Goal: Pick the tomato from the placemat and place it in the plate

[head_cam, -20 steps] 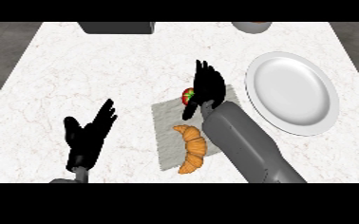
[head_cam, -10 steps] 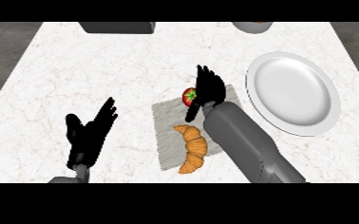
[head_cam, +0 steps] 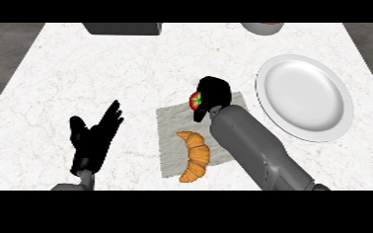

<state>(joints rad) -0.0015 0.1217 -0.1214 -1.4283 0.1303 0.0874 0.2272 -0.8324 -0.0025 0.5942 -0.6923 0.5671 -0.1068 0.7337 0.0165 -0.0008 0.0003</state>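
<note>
A red tomato (head_cam: 194, 100) with a green top sits at the far edge of the grey placemat (head_cam: 170, 124). My right hand (head_cam: 212, 93) lies over it with the fingers curled round it, so only the tomato's left side shows. The white plate (head_cam: 302, 97) lies to the right of the placemat, with nothing on it. At the lower left my left hand (head_cam: 93, 138) rests open, fingers up, away from the placemat.
A golden croissant (head_cam: 195, 155) lies on the near half of the placemat, just left of my right forearm (head_cam: 255, 150). A dark grey box (head_cam: 122, 28) and a grey round vessel (head_cam: 262, 27) stand at the counter's far edge.
My right hand's fingers, straight and raised beside the tomato before, have curled down round it. The croissant has shifted slightly left with the placemat; the left hand and plate have not moved.
</note>
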